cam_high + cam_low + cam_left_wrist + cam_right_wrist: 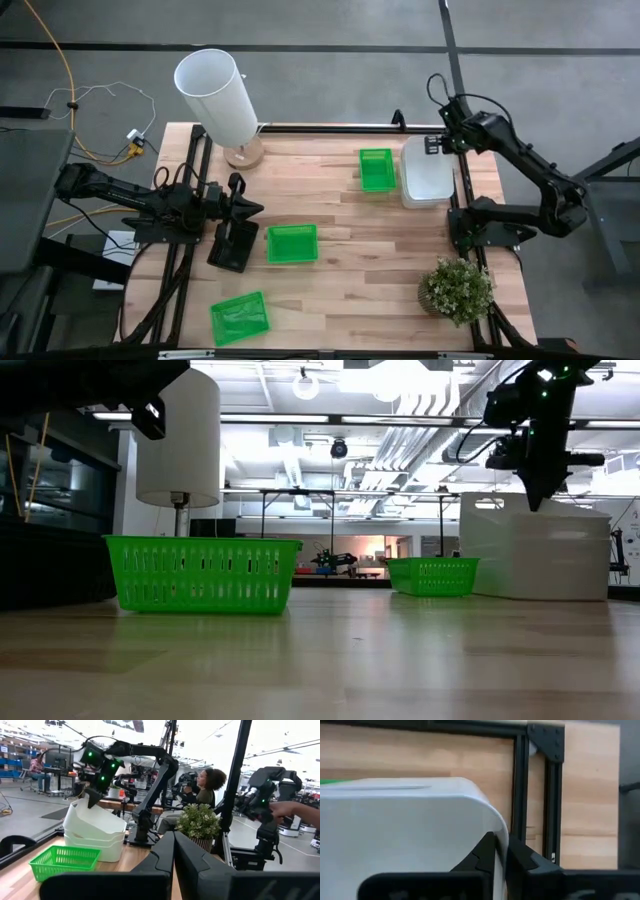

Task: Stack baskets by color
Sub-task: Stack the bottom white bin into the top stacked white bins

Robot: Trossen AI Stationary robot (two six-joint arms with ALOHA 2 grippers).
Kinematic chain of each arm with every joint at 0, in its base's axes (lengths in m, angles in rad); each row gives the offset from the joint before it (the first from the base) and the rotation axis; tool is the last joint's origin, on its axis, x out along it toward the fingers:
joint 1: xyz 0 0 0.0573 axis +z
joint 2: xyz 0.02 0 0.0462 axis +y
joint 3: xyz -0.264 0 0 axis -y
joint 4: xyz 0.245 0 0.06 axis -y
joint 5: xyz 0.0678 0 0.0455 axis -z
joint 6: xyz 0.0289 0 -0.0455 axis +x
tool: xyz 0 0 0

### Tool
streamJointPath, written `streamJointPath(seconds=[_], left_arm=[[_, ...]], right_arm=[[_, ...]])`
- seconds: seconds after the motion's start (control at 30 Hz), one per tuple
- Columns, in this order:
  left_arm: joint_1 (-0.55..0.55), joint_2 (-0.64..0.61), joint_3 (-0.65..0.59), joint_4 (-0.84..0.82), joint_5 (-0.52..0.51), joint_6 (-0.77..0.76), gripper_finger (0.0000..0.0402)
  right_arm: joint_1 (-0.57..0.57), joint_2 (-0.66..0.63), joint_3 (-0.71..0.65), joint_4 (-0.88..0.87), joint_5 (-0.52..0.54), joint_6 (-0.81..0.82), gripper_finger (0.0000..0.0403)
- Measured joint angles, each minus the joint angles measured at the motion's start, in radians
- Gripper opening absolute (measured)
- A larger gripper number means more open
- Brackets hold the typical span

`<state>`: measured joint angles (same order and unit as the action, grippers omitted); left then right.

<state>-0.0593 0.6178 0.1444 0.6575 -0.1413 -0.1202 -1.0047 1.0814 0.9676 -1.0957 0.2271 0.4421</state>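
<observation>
Right gripper (501,851) pinching rim of top white basket (95,822) – left wrist view alone showing it tilting on white stack (427,178) at table's far right edge. Left gripper (255,208) closed, empty, hovering beside black baskets (231,245). 3 green slatted baskets (292,243) sitting apart.

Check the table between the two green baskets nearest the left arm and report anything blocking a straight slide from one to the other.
Nothing visible blocks it. Bare wood lies between the front green basket and the middle green basket. The black baskets and the shut left gripper sit off to the side of that line.
</observation>
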Motion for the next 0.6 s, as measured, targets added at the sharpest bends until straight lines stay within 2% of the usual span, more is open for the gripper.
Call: streamJointPath(seconds=[0.27,0.33,0.43,0.53,0.6], left_arm=[[0.0,0.0,0.0,-0.002,0.0,0.0,0.0],[0.0,0.0,0.0,-0.004,0.001,-0.001,0.0],[0.0,0.0,0.0,-0.007,0.001,-0.007,0.0],[0.0,0.0,0.0,-0.006,0.001,-0.007,0.0],[0.0,0.0,0.0,-0.006,0.001,-0.007,0.0]], right_arm=[[0.067,-0.059,0.077,0.007,0.045,-0.002,0.0136],[0.075,-0.067,0.087,0.001,0.017,-0.015,0.0165],[0.09,-0.091,0.113,0.0,-0.079,-0.041,0.0197],[0.123,-0.12,0.142,0.001,-0.181,-0.038,0.0214],[0.163,-0.147,0.155,0.001,-0.209,-0.017,0.0217]])
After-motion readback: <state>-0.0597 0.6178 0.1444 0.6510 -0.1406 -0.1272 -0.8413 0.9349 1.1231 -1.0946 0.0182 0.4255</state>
